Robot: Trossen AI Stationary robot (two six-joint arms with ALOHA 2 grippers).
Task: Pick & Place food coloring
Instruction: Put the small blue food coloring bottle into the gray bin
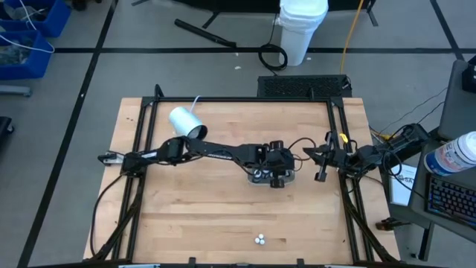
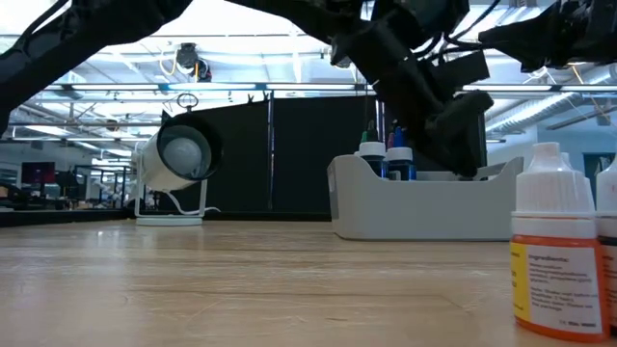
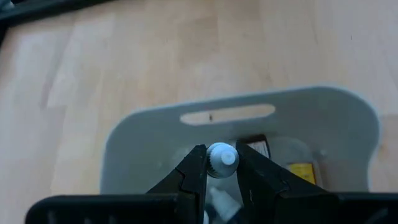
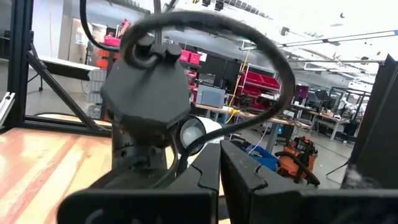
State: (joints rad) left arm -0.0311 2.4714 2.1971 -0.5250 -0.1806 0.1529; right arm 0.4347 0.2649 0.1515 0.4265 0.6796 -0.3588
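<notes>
Some way through the job, not finished: judged so from the layout.

Started with the wooden table (image 1: 186,216). Found the left arm stretched across it to the middle and the right arm parked at the right edge, taking no part.

Noted the big white cylinder (image 1: 186,121) lying on its side toward the far left. Well apart from the work, and no part of it.

Found the grey tray (image 2: 424,207) at the table's middle, directly beneath the left gripper (image 1: 277,170).

Read the left gripper as clamped on one food coloring bottle (image 3: 221,158), pinched just under its white cap and hanging over the tray's inside. Could not tell whether touching the tray floor. Took it for a bottle on its way in, about to be let go.

Read the right gripper (image 1: 321,174) as fully closed on nothing.

Counted at least two capped bottles (image 2: 386,157) standing inside the tray in the low view, plus a yellow-labelled one (image 3: 301,171) down on its floor in the left wrist view. Called those done.

Left to fetch: a small cluster of loose bottles (image 1: 260,240) near the table's front edge, well apart from the tray, an orange bottle (image 2: 551,255) among them. Could not fix the exact number.
</notes>
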